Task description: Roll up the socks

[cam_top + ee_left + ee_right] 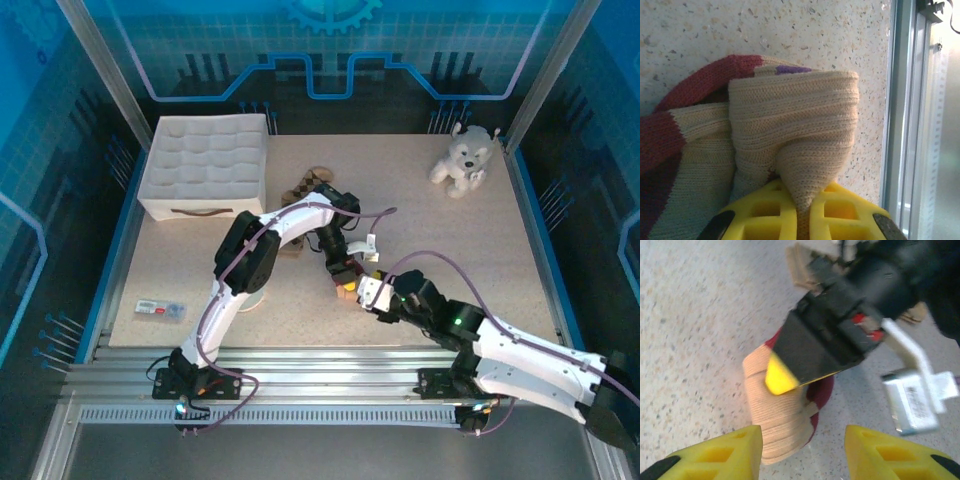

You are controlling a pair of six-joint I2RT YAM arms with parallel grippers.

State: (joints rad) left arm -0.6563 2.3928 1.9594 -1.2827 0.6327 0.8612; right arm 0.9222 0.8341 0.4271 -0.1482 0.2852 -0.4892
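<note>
The tan sock (pixel 790 115) with dark red toe and heel lies bunched into a roll on the table near the front middle (pixel 347 291). My left gripper (pixel 805 220) is shut on a pinched fold of its tan fabric and comes down on the roll from above (pixel 343 272). In the right wrist view the roll (pixel 777 425) stands just ahead of my right gripper (pixel 802 455). That gripper is open, its left fingertip (pixel 735 450) close against the roll's side and its right one well clear. The argyle sock (pixel 303 186) lies farther back, partly hidden behind the left arm.
A white compartment box (pixel 205 165) stands at the back left. A grey-white plush dog (pixel 462 160) sits at the back right. A small flat packet (pixel 160 308) lies near the front left edge. The table's metal front rail (pixel 905 125) runs a short way in front of the roll.
</note>
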